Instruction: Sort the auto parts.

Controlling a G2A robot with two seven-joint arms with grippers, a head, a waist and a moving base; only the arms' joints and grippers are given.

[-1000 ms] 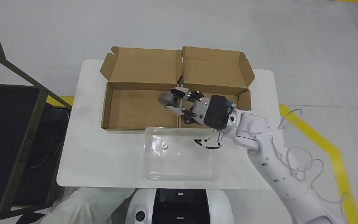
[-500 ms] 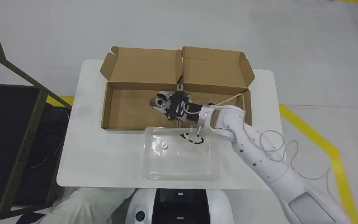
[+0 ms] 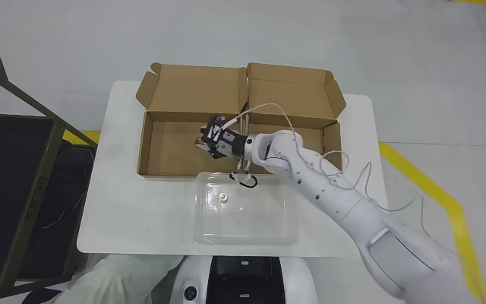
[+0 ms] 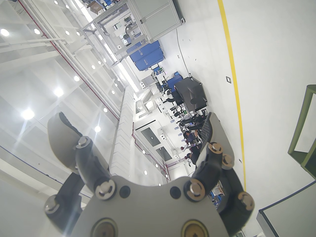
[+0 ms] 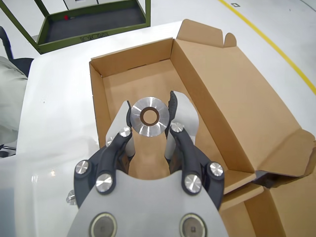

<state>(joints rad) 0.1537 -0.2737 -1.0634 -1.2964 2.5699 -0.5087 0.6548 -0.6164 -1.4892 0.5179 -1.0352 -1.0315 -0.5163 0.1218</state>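
A round steel ring (image 5: 149, 120) with a centre hole sits between the fingers of my right gripper (image 5: 149, 114), which is shut on it. In the top view the right gripper (image 3: 213, 139) hangs over the right half of the left cardboard box (image 3: 171, 152), above its bare floor (image 5: 128, 85). A second open cardboard box (image 3: 326, 137) stands beside it on the right. My left gripper (image 4: 134, 124) is open, holds nothing, and points level into the room.
A clear plastic tray (image 3: 205, 228) lies in front of the boxes and holds a small metal part (image 3: 225, 196). Both boxes have their lids (image 3: 197, 91) folded back. A green metal cart (image 5: 93, 23) stands beside the white table (image 3: 114, 197).
My right arm has swung left with the steel ring, from over the right box to over the left box.
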